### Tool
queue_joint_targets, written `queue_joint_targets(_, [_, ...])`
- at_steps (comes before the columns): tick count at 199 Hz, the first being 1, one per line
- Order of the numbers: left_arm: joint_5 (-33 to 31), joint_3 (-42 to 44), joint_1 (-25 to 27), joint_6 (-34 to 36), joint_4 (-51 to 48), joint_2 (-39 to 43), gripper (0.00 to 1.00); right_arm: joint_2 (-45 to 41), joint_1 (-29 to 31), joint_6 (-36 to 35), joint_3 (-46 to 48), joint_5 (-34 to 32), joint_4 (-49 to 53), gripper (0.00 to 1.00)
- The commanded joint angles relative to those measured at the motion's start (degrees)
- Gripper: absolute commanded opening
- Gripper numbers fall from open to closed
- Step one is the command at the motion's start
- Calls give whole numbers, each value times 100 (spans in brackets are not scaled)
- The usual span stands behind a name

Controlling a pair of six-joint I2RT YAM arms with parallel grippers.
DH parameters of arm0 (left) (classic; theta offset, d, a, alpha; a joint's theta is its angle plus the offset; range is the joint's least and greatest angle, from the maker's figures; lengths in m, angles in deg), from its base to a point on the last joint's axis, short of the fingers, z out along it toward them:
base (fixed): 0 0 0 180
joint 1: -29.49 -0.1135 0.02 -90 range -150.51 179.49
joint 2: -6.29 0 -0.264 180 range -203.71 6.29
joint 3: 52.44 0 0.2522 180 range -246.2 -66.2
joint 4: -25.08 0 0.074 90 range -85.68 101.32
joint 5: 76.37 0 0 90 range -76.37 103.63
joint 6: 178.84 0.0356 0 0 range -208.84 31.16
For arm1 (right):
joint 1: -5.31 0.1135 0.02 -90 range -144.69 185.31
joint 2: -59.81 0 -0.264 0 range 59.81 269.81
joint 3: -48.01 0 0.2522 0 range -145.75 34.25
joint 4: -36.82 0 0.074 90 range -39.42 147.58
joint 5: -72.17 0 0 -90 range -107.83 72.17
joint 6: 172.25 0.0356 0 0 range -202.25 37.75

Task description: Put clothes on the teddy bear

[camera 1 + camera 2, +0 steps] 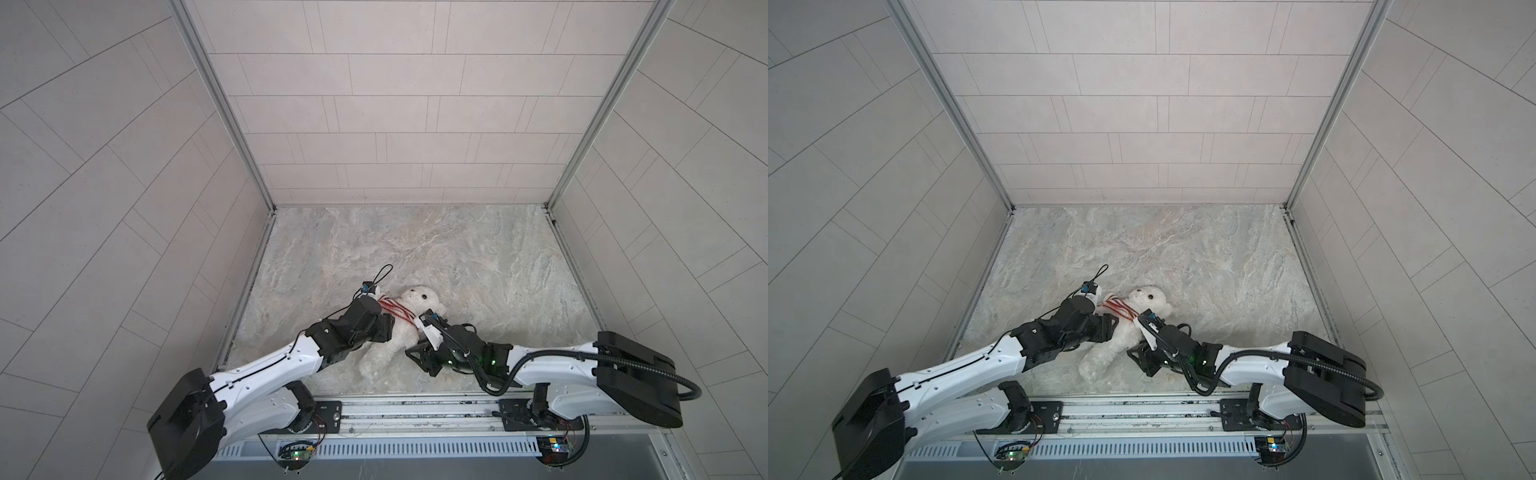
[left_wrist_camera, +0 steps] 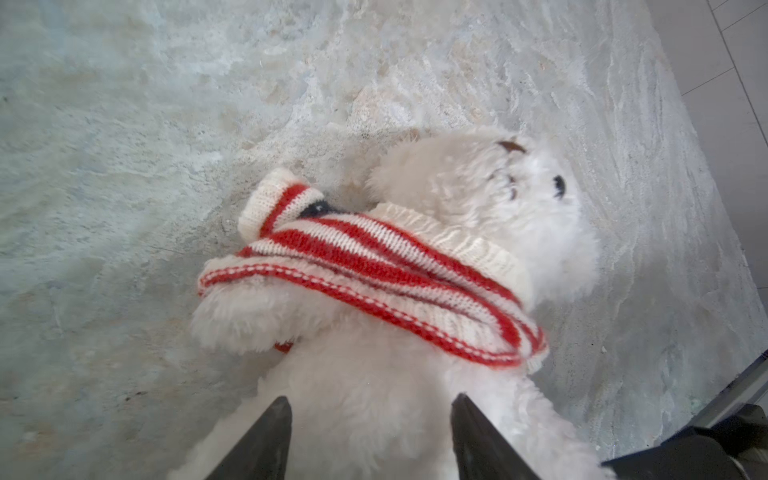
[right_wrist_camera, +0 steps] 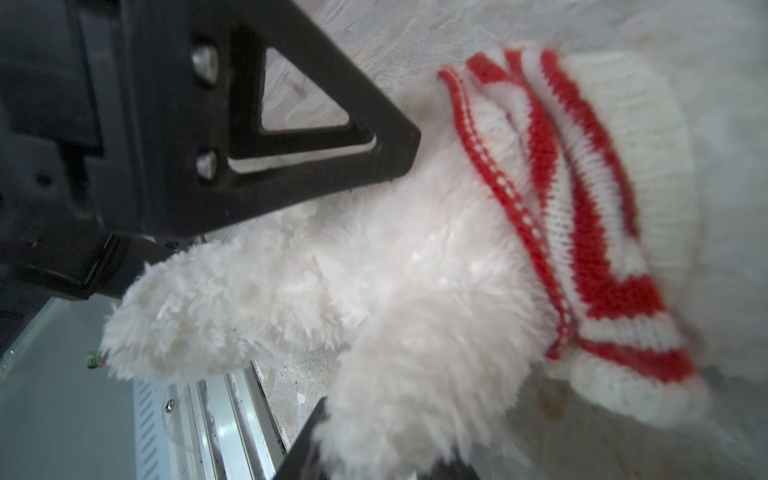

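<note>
Left gripper (image 2: 371, 399): jaws parted over belly fur, nothing held.
Right gripper (image 3: 368, 270): jaws apart around a stubby limb; I can't tell whether it's clamped.
Teddy bear (image 1: 401, 338): small, fluffy, white plush, lying between both grippers near the front rail.
Handling: I'd judge it light and squashy, with fur that slips; pinch a limb, not pile.
Sweater (image 2: 374, 266): red-and-white striped knit, bunched around the neck; stretchy, so take the hem.
Surface (image 1: 478, 257): grey, marbled.

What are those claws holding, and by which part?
The left gripper straddles the teddy bear at its belly, and the right gripper spans a limb; neither visibly squeezes.
</note>
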Motion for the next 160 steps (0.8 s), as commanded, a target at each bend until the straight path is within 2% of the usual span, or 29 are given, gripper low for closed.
queue_joint_targets(1, [-243,-226,31,325,-643,345,66,-844,5,53,255,-552,388,49])
queue_joint_targets(29, [-838,-416,739,-57,-993,487,67,-2254,-222,-122,295,-1166,1926,60])
queue_joint_targets(46, [-1048,-577,1147,-391,-1006,328,68,-2769,-750,-186,295,-984,2520,61])
queue_joint_targets(69, [-1199,-811,1662,-755,-844,37,68,-2961,-1671,-150,390,-429,2778,61])
queue_joint_targets(94, [-1173,-1087,2027,-882,-724,-485,69,-2681,-2325,-173,531,121,2399,62])
queue_joint_targets(124, [-1252,-1117,2106,-983,-774,-869,67,-2039,-2470,-350,347,360,1926,63])
queue_joint_targets(137, [-1178,-929,1891,-945,-734,-896,61,-1671,-2521,-389,242,504,1641,63])
queue_joint_targets(160, [-847,-474,1557,-875,-378,-915,58,-1001,-2551,-408,59,755,1137,64])
